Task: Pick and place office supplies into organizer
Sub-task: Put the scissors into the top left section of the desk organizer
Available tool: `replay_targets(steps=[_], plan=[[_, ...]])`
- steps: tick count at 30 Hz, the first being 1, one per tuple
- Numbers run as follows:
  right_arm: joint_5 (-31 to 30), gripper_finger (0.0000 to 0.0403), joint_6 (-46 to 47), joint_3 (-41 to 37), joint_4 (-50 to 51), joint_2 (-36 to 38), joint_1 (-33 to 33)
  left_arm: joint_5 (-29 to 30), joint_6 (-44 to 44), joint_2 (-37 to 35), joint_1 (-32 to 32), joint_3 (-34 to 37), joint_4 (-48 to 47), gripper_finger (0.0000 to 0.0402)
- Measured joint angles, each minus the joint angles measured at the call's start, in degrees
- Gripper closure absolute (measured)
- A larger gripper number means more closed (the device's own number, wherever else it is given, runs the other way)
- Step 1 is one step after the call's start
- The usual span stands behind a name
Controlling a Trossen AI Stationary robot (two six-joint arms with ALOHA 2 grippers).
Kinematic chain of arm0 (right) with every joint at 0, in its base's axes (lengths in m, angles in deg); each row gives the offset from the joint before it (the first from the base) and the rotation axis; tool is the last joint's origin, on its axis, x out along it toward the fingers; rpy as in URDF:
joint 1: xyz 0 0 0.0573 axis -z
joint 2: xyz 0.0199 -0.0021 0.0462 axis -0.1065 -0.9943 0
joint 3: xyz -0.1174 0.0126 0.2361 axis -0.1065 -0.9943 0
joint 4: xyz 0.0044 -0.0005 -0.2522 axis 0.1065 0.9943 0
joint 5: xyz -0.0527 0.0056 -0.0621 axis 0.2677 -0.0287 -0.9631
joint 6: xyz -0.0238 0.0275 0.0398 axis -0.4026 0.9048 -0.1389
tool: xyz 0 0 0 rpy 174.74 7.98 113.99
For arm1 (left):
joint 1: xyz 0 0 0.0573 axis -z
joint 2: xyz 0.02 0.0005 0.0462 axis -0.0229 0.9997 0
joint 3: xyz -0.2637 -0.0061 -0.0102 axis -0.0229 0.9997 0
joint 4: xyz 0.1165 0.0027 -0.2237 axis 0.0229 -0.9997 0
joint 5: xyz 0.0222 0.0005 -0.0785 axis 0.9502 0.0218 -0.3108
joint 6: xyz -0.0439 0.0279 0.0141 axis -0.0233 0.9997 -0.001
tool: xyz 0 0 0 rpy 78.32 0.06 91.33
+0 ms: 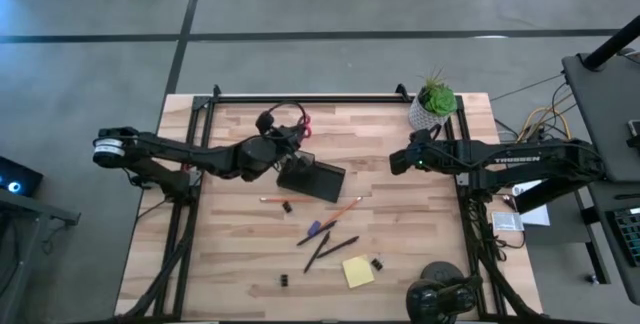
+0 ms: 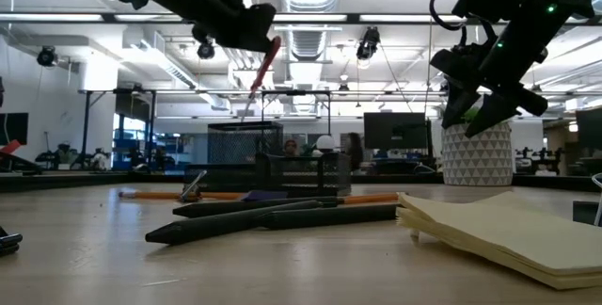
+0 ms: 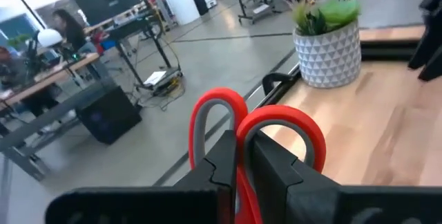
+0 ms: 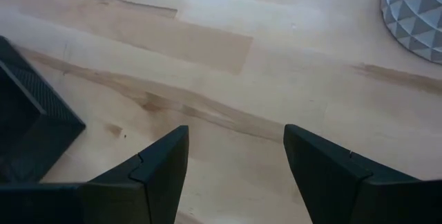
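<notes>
The left gripper (image 3: 238, 175) hangs above the table (image 1: 400, 244), right beside the black organizer (image 1: 312, 179), its fingers (image 3: 276, 172) clamped tight on the red-handled scissors (image 3: 266, 124). In the left wrist view the 2 red handle loops rise above the fingers; the blades are hidden behind them. From the low view the scissors (image 2: 261, 74) hang tilted, tip down, above the organizer (image 2: 282, 159), clear of it.

The right gripper (image 4: 235, 162) hovers over bare wood near the white potted plant (image 1: 433, 104), fingers (image 4: 155, 169) spread wide with nothing between them. A corner of the organizer (image 4: 31, 134) shows in its wrist view, cut off at the edge.

Loose on the table lie 2 orange pencils (image 1: 345, 206), a purple eraser (image 1: 315, 231), 3 dark pens (image 1: 330, 249), a yellow sticky-note pad (image 1: 358, 271) and small black binder clips (image 1: 287, 206), all well apart from both grippers. In the low view the pad (image 2: 499, 230) and dark pens (image 2: 273, 216) fill the foreground and partly block the organizer's base. Its compartments cannot be made out. People sit at desks in the room beyond.
</notes>
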Motion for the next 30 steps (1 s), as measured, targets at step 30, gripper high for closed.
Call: replay_targets(steps=[30], plan=[[0.42,0.0172,-4.52,-0.04,0.00,-0.26,0.02,2.57,0.23,6.72,3.16,13.81,23.45,0.0274]])
